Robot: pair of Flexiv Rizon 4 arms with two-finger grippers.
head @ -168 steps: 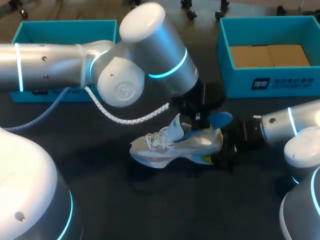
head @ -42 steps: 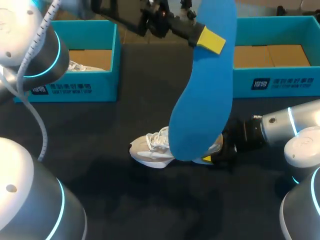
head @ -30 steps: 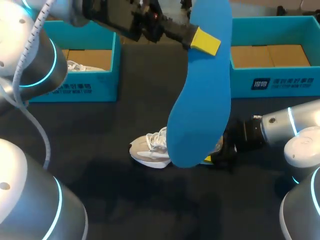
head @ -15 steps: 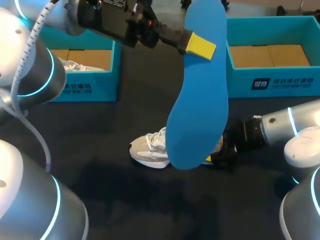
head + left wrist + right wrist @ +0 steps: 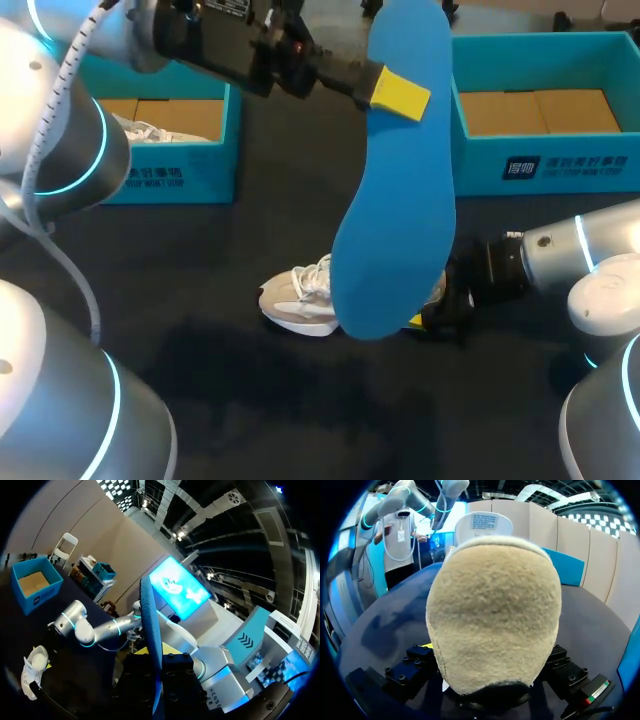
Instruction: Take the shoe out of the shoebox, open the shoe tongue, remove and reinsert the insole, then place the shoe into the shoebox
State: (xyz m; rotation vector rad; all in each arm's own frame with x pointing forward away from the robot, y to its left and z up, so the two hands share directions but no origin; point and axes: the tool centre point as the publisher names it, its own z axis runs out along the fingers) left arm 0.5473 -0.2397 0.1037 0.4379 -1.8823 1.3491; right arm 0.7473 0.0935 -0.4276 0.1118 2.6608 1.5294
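The dark tabletop (image 5: 300,410) carries two teal boxes along its far edge: the left shoebox (image 5: 150,178) toward the far left corner and the right shoebox (image 5: 560,168) toward the far right. A white shoe (image 5: 295,300) rests near the middle, well apart from both.

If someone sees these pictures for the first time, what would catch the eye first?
The big blue insole stands out first: the left gripper holds it by one end above the table, and it hangs in front of the white shoe. That shoe lies on the dark table, and the right gripper holds it from behind; its fuzzy beige heel fills the right wrist view.
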